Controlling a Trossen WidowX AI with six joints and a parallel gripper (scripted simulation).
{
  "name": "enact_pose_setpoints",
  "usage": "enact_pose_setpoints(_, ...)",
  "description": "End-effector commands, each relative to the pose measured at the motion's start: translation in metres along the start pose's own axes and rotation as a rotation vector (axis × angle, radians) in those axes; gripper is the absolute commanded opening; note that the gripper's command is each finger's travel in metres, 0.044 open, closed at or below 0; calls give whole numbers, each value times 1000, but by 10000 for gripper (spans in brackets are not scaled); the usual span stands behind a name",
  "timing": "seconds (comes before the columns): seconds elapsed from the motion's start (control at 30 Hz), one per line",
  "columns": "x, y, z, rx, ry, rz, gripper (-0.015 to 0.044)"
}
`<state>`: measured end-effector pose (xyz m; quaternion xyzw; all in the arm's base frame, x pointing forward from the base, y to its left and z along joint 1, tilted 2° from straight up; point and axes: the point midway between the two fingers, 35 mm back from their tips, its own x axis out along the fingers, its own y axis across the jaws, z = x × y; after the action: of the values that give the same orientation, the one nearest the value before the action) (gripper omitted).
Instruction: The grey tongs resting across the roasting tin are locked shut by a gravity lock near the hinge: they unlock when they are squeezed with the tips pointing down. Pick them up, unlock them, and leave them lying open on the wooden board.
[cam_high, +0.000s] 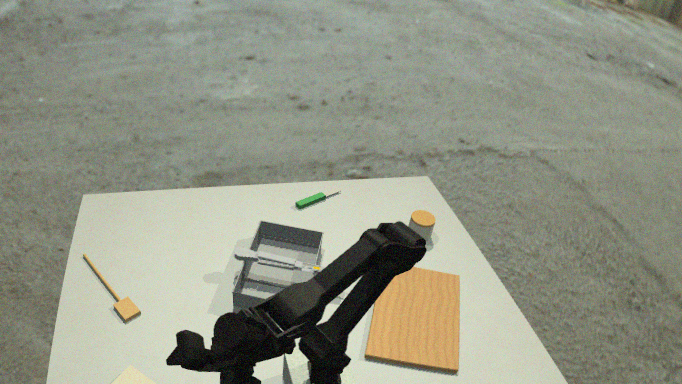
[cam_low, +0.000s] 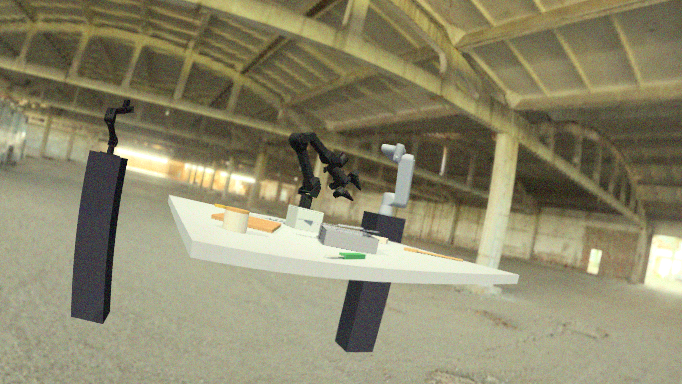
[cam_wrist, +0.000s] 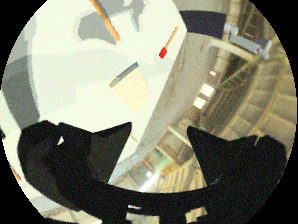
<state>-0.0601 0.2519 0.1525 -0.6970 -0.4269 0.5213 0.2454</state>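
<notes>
The grey tongs (cam_high: 274, 259) (cam_low: 352, 228) lie shut across the rim of the grey roasting tin (cam_high: 286, 234) (cam_low: 347, 240), with a yellow spot at their right end. The wooden board (cam_high: 417, 320) (cam_low: 255, 223) lies flat to the right of the tin. My gripper (cam_high: 176, 357) (cam_low: 352, 188) (cam_wrist: 160, 127) is open and empty. It hangs high above the table, apart from the tongs, toward the table's near edge in the top view. The tongs and the tin do not show in the wrist view.
A wooden spatula (cam_high: 109, 287) (cam_low: 432, 254) (cam_wrist: 129, 90) lies left of the tin. A green-handled tool (cam_high: 311, 199) (cam_low: 352, 255) lies behind it. A cork-topped cylinder (cam_high: 422, 223) (cam_low: 236, 219) stands behind the board. A white block (cam_low: 304, 218) sits by the arm's base.
</notes>
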Motion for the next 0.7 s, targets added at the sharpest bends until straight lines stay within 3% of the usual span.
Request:
enact_pose_setpoints(0.0,1,0,-1,9,3,4,374)
enact_pose_setpoints(0.17,20,10,-37,140,118,95,260)
enact_pose_setpoints(0.43,46,49,-124,456,378,278,260)
enact_pose_setpoints(0.67,46,105,-201,757,612,409,260)
